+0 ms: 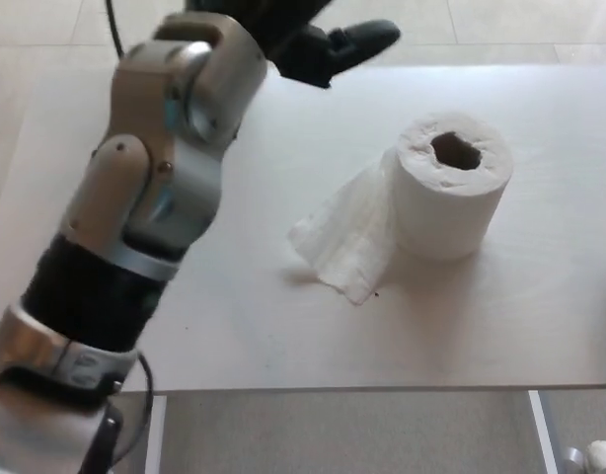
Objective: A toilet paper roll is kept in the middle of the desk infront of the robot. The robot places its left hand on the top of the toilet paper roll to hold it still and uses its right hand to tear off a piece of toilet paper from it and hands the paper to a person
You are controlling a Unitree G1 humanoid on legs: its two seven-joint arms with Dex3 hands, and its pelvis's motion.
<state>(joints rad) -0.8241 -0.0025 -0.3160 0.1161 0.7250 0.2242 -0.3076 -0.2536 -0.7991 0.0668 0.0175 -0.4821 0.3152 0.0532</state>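
The left forearm [135, 227] fills the frame's left. Centre-right on the desk [481, 326], the toilet paper roll [451, 188] stands upright, loose tail [342, 237] trailing left. At top, the left hand [318, 39] hovers empty, fingers apart; descending off-centre, it could topple the roll.

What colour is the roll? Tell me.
White, roll and its loose tail alike; head view.
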